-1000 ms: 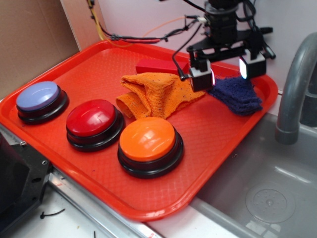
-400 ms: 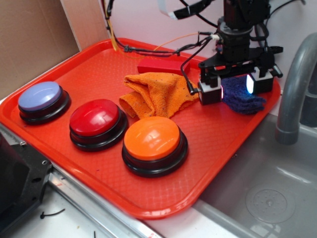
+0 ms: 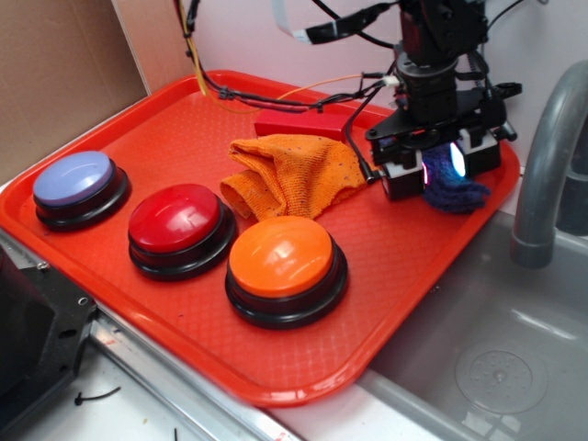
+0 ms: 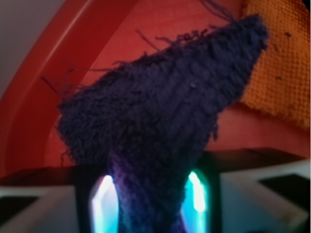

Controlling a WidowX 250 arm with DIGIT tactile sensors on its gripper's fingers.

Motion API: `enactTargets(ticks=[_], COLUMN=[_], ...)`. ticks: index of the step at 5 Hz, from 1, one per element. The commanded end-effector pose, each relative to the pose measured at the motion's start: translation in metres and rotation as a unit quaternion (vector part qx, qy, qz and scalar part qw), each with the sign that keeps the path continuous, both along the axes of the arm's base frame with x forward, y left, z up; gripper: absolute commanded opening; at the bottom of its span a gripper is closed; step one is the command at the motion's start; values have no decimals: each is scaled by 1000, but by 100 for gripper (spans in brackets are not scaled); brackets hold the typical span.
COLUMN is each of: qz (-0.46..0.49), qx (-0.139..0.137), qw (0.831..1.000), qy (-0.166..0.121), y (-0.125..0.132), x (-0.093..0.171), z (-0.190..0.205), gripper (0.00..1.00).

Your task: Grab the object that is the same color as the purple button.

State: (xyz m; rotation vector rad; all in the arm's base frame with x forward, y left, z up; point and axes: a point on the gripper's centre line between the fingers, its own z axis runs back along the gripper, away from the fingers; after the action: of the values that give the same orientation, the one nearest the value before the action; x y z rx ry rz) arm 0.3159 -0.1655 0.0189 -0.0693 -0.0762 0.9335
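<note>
The dark purple-blue knitted cloth [image 3: 454, 192] lies at the tray's far right edge and is bunched up between my fingers. In the wrist view the cloth [image 4: 160, 116] fills the middle, with frayed threads at its edges. My gripper [image 3: 443, 169] is down on it, and the glowing pads [image 4: 102, 201] press the cloth from both sides. The gripper also shows in the wrist view [image 4: 150, 204]. The purple button [image 3: 77, 183], pale lavender dome on a black base, stands at the tray's left end, far from the gripper.
An orange knitted cloth [image 3: 299, 174] lies just left of the gripper. A red block [image 3: 303, 123] sits behind it. A red button [image 3: 176, 223] and an orange button [image 3: 284, 263] stand on the red tray [image 3: 184, 119]. A grey tap [image 3: 551, 156] and sink [image 3: 478, 358] are to the right.
The gripper has come down onto the purple-blue cloth and its fingers have closed in, gathering the cloth between them. The other things have not moved.
</note>
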Motion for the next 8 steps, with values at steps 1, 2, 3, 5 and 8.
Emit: enactTargets(ticks=[1,2,3,5,8], qz=[-57,-179,-282,-351,-357], qx=[-14,-67,-82,-68,-60], qw=[998,981,955,933,922], qy=[3,28,49,-45,-141], y=[22,52,65,103,130], x=[-10,15,23,1,-70], z=[40,69,98,184,232], gripper=[0,0,0,0,0])
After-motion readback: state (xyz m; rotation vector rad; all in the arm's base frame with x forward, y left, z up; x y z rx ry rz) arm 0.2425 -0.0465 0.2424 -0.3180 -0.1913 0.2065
